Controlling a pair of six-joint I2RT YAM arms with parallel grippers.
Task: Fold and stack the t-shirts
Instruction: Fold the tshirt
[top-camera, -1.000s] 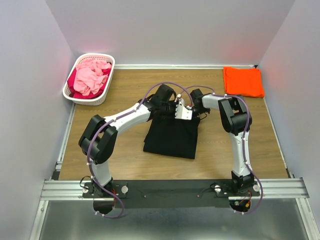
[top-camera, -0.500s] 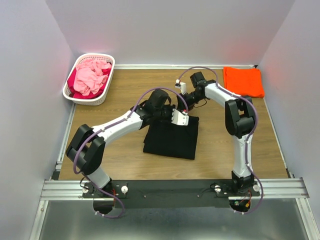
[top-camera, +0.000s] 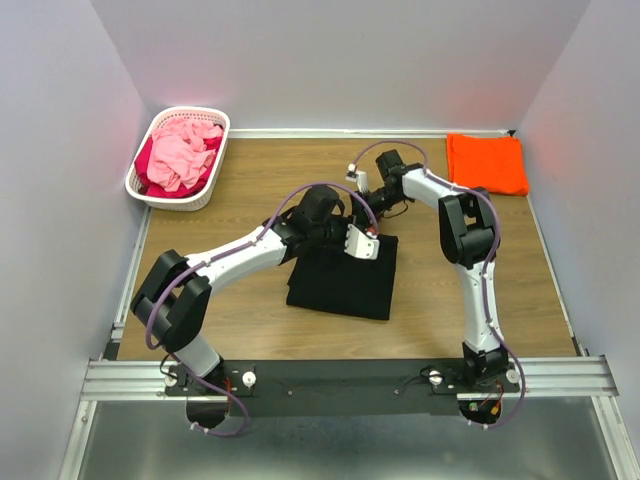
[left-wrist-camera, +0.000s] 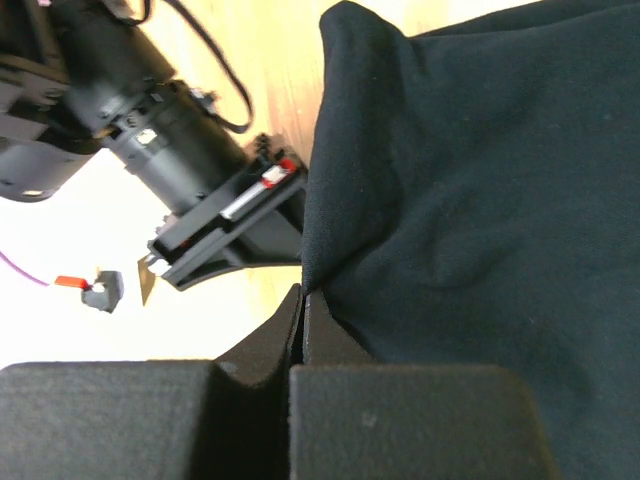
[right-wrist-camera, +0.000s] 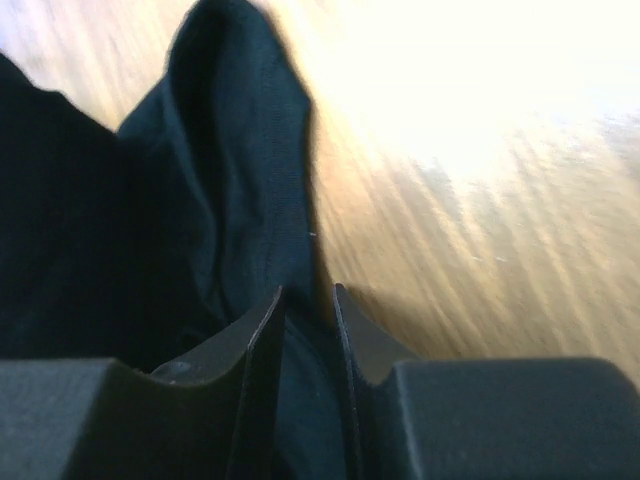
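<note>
A black t-shirt (top-camera: 340, 280) lies folded into a rectangle in the middle of the table. At its far right corner, my left gripper (top-camera: 363, 233) is shut on the edge of the cloth; in the left wrist view its jaws (left-wrist-camera: 302, 293) meet on the black t-shirt (left-wrist-camera: 480, 200). Just behind it, my right gripper (top-camera: 376, 207) is part open at a raised fold of the same corner. The right wrist view shows that gripper (right-wrist-camera: 308, 292) with the black cloth (right-wrist-camera: 230, 180) filling the narrow gap. An orange t-shirt (top-camera: 487, 163) lies folded at the back right.
A white lattice basket (top-camera: 150, 192) at the back left holds pink and red cloth (top-camera: 182, 152). White walls stand close around the wooden table (top-camera: 250, 180). Both grippers meet at the black shirt's far edge.
My right wrist has moved level toward the back, still at the shirt's far corner. The left arm's elbow has dropped to the near left while its gripper kept hold.
</note>
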